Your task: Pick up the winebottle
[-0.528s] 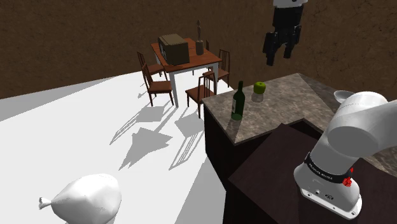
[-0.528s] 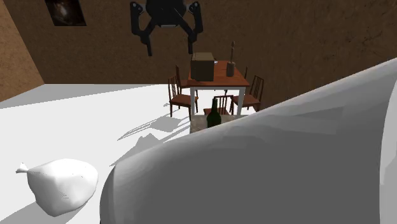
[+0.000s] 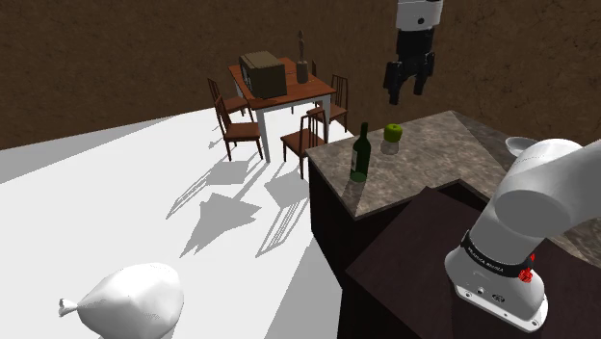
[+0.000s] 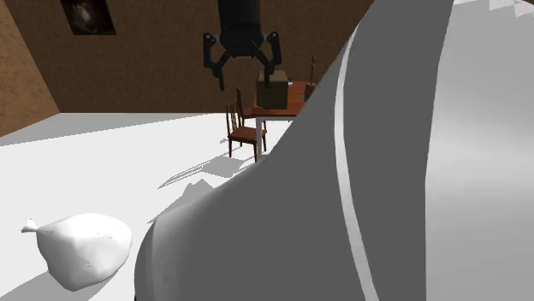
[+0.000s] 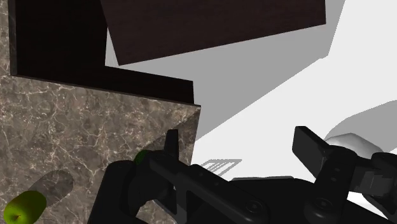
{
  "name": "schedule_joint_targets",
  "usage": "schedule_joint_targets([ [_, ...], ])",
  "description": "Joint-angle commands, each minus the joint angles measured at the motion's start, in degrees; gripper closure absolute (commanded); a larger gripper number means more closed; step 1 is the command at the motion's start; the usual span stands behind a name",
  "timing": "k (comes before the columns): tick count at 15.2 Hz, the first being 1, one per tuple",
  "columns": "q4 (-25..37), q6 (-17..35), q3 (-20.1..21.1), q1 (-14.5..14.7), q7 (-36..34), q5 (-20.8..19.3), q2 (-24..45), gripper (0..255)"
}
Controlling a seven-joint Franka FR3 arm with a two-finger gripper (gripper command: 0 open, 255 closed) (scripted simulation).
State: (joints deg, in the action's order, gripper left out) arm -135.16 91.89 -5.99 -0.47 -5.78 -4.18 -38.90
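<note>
Shoulder view beside stand [image 3: 405, 243]; second exterior view close behind arm [image 4: 385, 171]; both toward dining table [image 3: 308, 93].

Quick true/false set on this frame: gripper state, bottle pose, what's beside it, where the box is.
1. The gripper is shut on the winebottle. False: it hangs open and empty in the air above the counter.
2. The winebottle stands upright on the marbled countertop. True.
3. A green fruit is on the same countertop, near the bottle but not touching it. True.
4. The brown box lies on the floor. False: it sits on the dining table.
</note>
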Motion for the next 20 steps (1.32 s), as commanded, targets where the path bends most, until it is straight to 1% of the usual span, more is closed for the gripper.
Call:
schedule_joint_targets([
  [1, -0.2, 3.5, -1.6, -0.5, 1.3, -0.8, 3.3, 0],
  [6, 1.7, 10.6, -5.1, -1.3, 4.3, -1.6, 12.6, 0],
  [11, 5.6, 16.6, -8.3, -1.9, 7.5, -1.0, 22.8, 0],
  [15, 9.9, 20.5, -10.4, -2.5, 10.5, 0.6, 31.5, 0],
  [20, 16.9, 23.9, -12.3, -3.7, 14.5, 3.9, 42.8, 0],
])
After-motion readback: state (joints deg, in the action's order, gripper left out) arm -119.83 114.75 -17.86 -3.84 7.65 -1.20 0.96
